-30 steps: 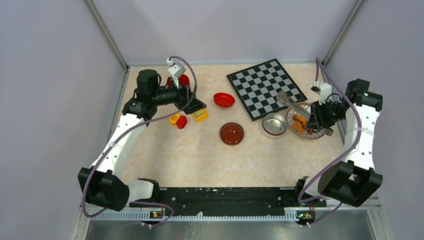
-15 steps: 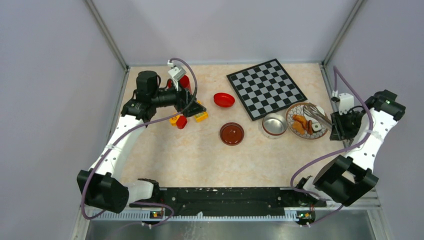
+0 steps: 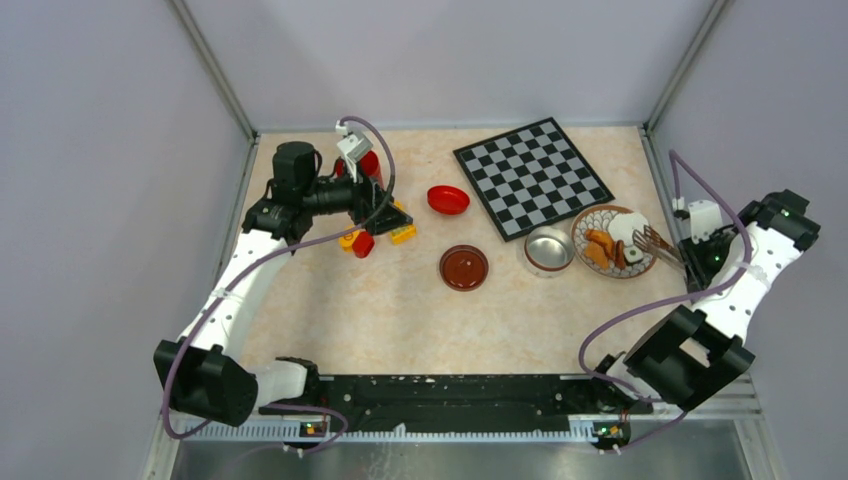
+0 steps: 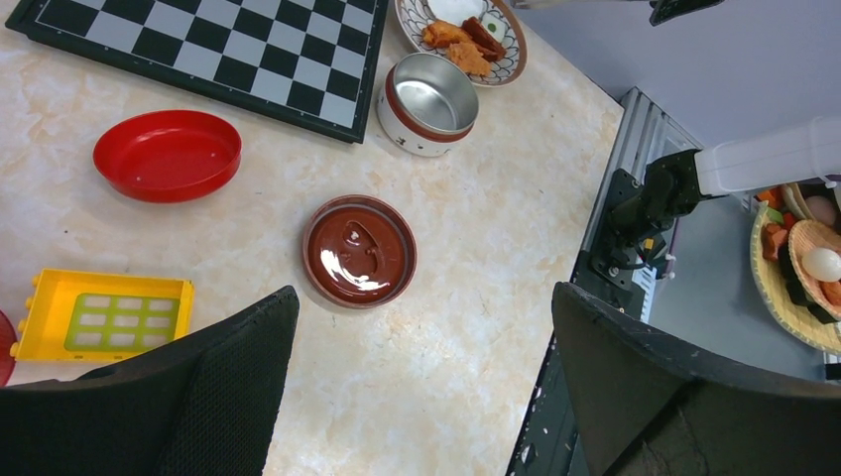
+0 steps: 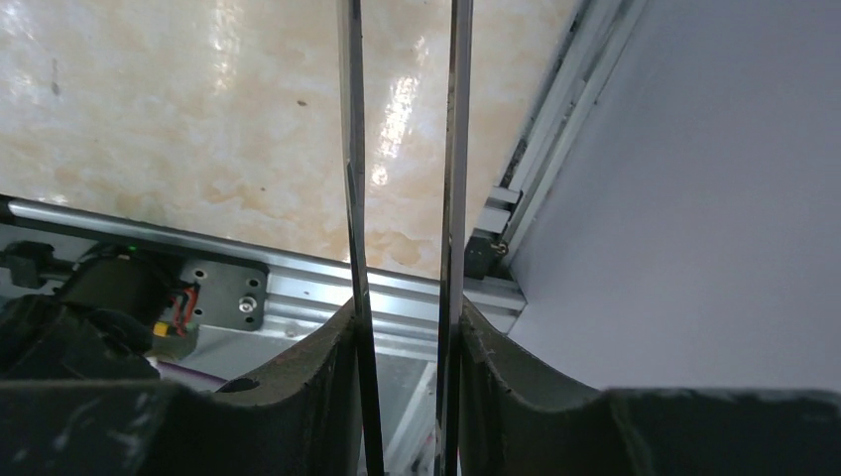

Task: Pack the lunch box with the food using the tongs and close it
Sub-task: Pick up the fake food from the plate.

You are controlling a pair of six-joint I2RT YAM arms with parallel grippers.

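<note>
Right gripper (image 3: 692,252) clamped on tongs (image 5: 354,198) — both thin arms pinched between fingers, held at right edge of table (image 3: 400,320). Tongs' long axis laid roughly left–right, tips aimed left, over right rim of plate (image 3: 580,228); food (image 3: 598,240) just beyond tips. Lunch box (image 3: 548,250) seen just left of plate, open, nothing inside; lid (image 3: 464,268) further left. Right arm far nearer. Left gripper (image 4: 424,347) spread wide, nothing held, near toy blocks (image 3: 402,233). Counted: one tongs, one box, one lid, few orange-brown pieces, two pale chunks.
</note>
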